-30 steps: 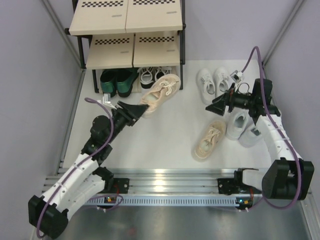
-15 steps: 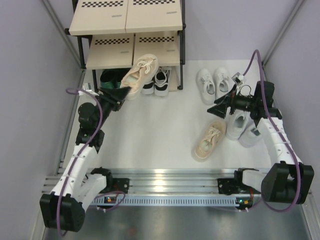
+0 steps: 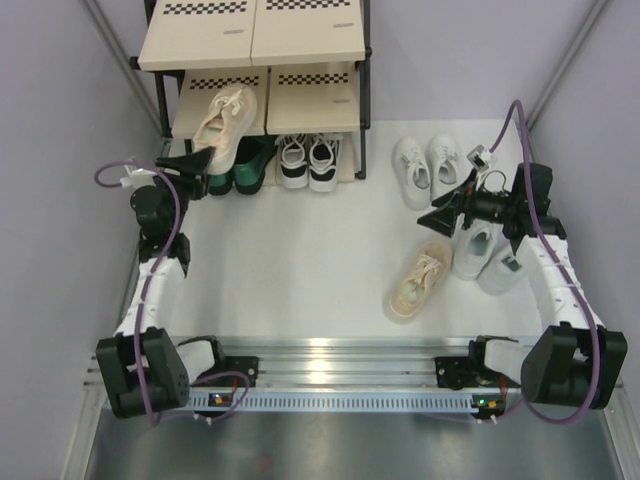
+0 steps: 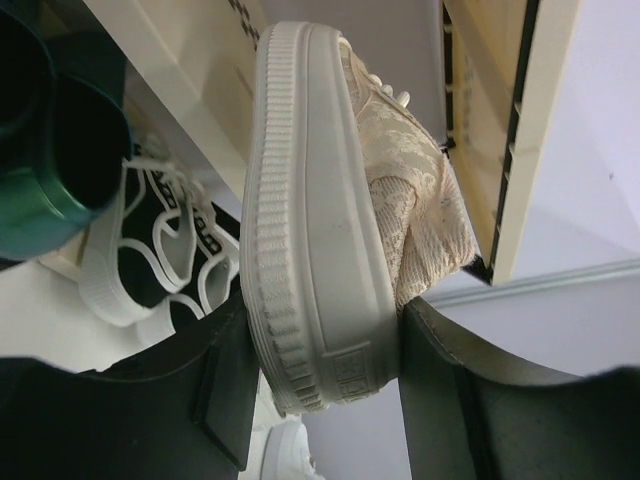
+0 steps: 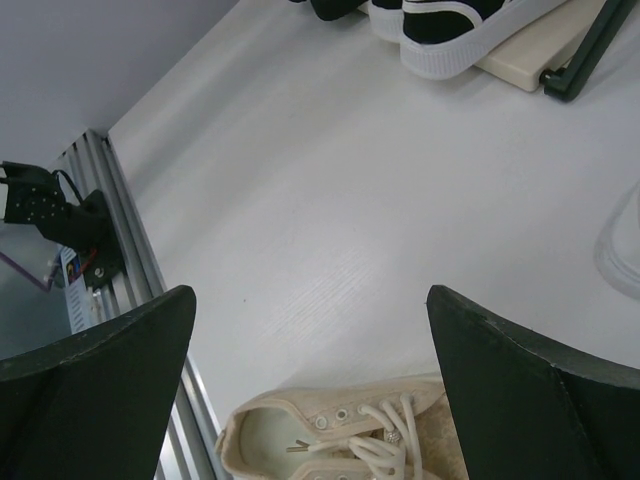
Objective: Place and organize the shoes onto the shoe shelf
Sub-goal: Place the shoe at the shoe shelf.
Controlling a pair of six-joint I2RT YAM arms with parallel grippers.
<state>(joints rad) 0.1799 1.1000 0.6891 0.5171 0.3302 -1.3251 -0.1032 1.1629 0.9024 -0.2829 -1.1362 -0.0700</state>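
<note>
My left gripper (image 3: 194,163) is shut on the heel of a beige laced sneaker (image 3: 224,122) and holds it up in front of the middle board of the shoe shelf (image 3: 300,100), toe toward the shelf; its sole shows in the left wrist view (image 4: 315,240). The other beige sneaker (image 3: 418,283) lies on the table and shows in the right wrist view (image 5: 340,440). My right gripper (image 3: 437,217) is open and empty above it. Dark green shoes (image 3: 240,165) and black-and-white sneakers (image 3: 306,160) sit on the bottom tier. Small white sneakers (image 3: 428,167) and larger pale grey sneakers (image 3: 487,255) lie right.
Pale walls close in both sides. A metal rail (image 3: 340,355) runs along the near edge by the arm bases. The top shelf boards (image 3: 250,30) carry nothing.
My left gripper has carried the beige sneaker up and left, from in front of the bottom tier to the front of the middle board. The right arm has barely moved.
</note>
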